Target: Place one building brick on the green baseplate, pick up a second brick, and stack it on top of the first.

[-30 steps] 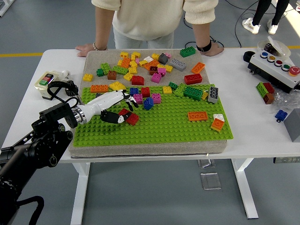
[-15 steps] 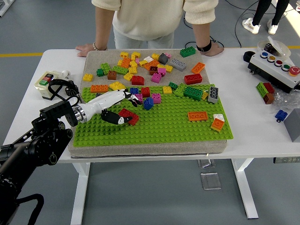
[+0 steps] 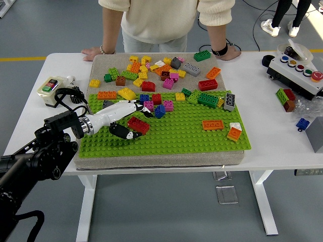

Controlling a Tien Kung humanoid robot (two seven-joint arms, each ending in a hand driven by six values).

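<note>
Reaching in from the near left corner, the left hand (image 3: pixel 126 121) is opening its fingers (image 3: pixel 135 112) around a red brick (image 3: pixel 138 125), the thumb below and the upper fingers above; the brick is lying tilted between them, low over the green baseplate (image 3: pixel 176 138). Whether it is still clear of the studs cannot be told. The right hand is not showing. Doing this step well probably means squaring the brick to the stud rows before pressing, since a tilted brick is likely to skate rather than seat. Just beyond the fingertips, a pink brick (image 3: pixel 148 105) and a blue brick (image 3: pixel 160 111) are crowding the far side, so room there is tight. Toward the near edge, below the thumb, bare studs are offering open space for setting down. An orange brick (image 3: pixel 212 124) is lying well off to the right. A person is standing at the far side, both hands (image 3: pixel 92 52) resting on the table (image 3: pixel 282 136).
</note>
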